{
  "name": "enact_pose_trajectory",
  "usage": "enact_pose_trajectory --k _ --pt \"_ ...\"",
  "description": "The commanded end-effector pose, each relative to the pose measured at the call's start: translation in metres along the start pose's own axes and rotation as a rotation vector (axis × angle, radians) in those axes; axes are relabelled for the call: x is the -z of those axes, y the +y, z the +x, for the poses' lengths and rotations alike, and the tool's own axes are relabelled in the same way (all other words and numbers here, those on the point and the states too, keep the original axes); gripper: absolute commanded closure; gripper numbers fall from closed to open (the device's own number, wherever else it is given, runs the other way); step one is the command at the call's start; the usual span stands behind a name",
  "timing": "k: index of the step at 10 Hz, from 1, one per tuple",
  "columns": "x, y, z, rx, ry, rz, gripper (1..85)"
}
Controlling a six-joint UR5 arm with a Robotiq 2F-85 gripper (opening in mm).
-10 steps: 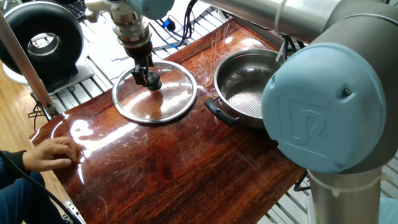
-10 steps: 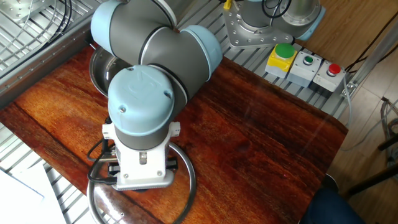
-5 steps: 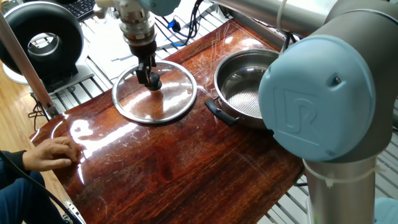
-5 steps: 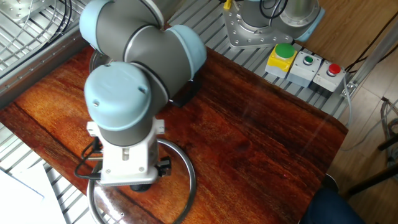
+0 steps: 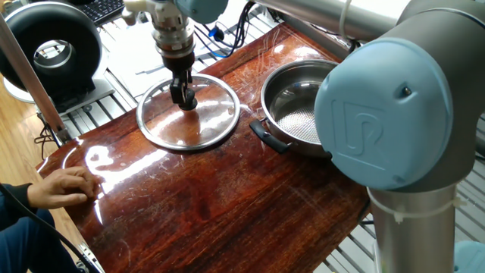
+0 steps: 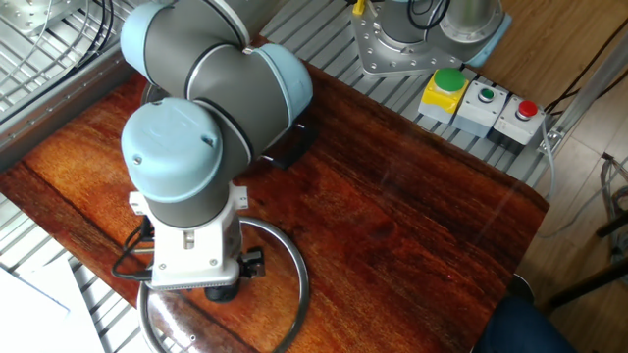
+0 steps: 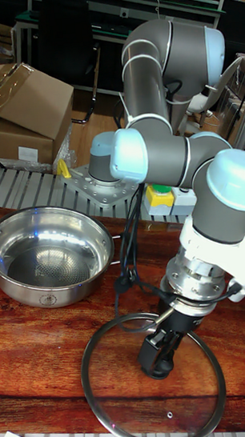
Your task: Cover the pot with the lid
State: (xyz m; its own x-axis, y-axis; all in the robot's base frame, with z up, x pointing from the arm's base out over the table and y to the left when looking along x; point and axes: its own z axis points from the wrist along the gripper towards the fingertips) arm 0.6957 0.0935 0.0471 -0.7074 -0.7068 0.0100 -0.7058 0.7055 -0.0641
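Lid point(image 5: 189, 112) of clear glass with a steel rim lay flat on the dark wooden desk point(image 5: 227, 205), its small black knob point(image 5: 187, 101) at the centre; the end effector point(image 5: 180, 95) stood straight down over that knob, its dark fingers point(image 7: 165, 346) down at it, though whether they truly gripped could not be told from these views; in the tall fixed view the lid point(image 7: 153, 382) sat near the front edge of the desk, with the end effector point(image 7: 160, 364) planted at its middle. The pot point(image 5: 299, 106), wide, shallow and steel with a black side handle point(image 5: 267, 135) and a dotted inner bottom, stood uncovered just beside the lid, apart from it; in the tall fixed view the pot point(image 7: 47, 257) was to the left and further back. A person's hand point(image 5: 64, 186) rested on the desk's corner, well apart from the lid; in the other fixed view the arm's wrist hid part of the lid point(image 6: 285, 294), and a box of coloured buttons point(image 6: 479, 101) sat beyond the desk.
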Motion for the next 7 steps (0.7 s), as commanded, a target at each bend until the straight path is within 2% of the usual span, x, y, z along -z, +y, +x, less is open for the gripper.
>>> enact_pose_trajectory --k 1,3,7 --pt "-0.0038 0.0004 -0.0025 0.018 -0.017 -0.013 12.0" --pt "-0.0062 0.0035 -0.0044 0.021 -0.025 -0.016 13.3" --pt "-0.0059 0.0065 -0.0041 0.007 -0.023 -0.018 23.0"
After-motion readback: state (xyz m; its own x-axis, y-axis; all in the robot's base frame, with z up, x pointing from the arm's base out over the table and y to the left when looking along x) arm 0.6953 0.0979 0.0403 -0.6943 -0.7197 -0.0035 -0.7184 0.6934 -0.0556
